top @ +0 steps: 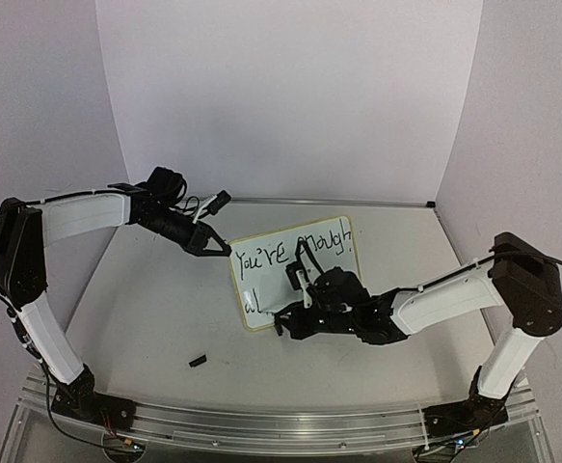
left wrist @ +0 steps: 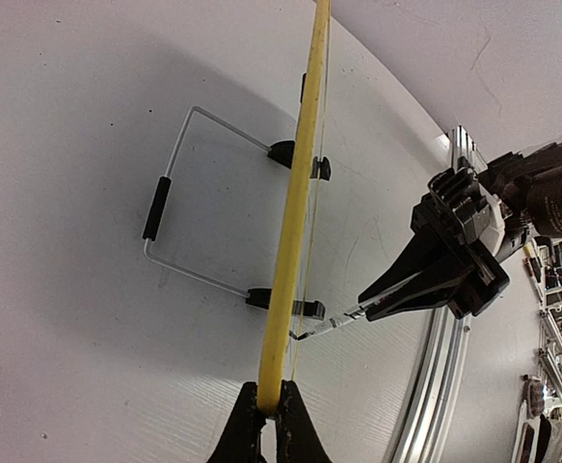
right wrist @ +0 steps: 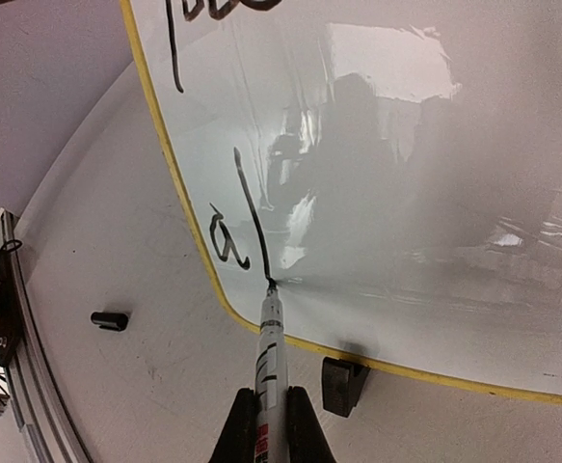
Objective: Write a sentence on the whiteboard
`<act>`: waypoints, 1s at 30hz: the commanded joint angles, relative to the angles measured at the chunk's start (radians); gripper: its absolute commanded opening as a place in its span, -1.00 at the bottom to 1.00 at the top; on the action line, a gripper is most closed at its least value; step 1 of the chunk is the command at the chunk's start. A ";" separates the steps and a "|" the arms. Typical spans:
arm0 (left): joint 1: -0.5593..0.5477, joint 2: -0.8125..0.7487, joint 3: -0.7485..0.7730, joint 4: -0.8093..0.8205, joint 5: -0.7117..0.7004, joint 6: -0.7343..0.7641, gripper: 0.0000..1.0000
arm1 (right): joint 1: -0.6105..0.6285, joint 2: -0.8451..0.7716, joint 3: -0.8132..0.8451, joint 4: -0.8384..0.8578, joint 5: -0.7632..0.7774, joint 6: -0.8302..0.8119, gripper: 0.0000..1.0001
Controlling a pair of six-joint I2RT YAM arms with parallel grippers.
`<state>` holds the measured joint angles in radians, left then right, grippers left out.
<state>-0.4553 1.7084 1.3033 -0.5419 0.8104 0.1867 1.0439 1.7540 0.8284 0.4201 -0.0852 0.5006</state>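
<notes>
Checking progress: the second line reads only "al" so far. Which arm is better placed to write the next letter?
Right. The right claw holds the marker, tip on the whiteboard at the "l". The left claw is clamped on the yellow rim.

The whiteboard (top: 271,285) stands near the middle of the top view on the surface. It is small and white, with rounded corners and a thin pale-yellow rim. It leans back on black clip feet (right wrist: 343,384) and a wire stand (left wrist: 179,198). In the left wrist view it runs edge-on up the centre (left wrist: 295,222), its rim pinched in the left gripper's (left wrist: 269,400) jaws. The sentence (top: 295,249) is unfinished. "You're enough" slants up toward the board's upper right in thin black letters. Below it, only "al" (right wrist: 237,227) sits at the lower left, and the marker (right wrist: 269,347) tip touches the foot of the "l".
</notes>
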 commanded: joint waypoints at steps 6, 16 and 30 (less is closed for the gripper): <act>-0.024 -0.020 0.013 -0.028 -0.062 0.054 -1.00 | -0.002 -0.163 -0.002 -0.073 0.044 -0.034 -1.00; -0.026 -0.020 0.011 -0.031 -0.072 0.056 -1.00 | -0.002 -0.075 0.030 -0.050 0.025 -0.047 -1.00; -0.026 -0.020 0.013 -0.033 -0.072 0.058 -1.00 | -0.003 -0.041 0.071 -0.045 0.074 -0.063 -1.00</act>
<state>-0.4641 1.7027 1.3033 -0.5411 0.8005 0.1867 1.0431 1.6909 0.8531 0.3566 -0.0397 0.4541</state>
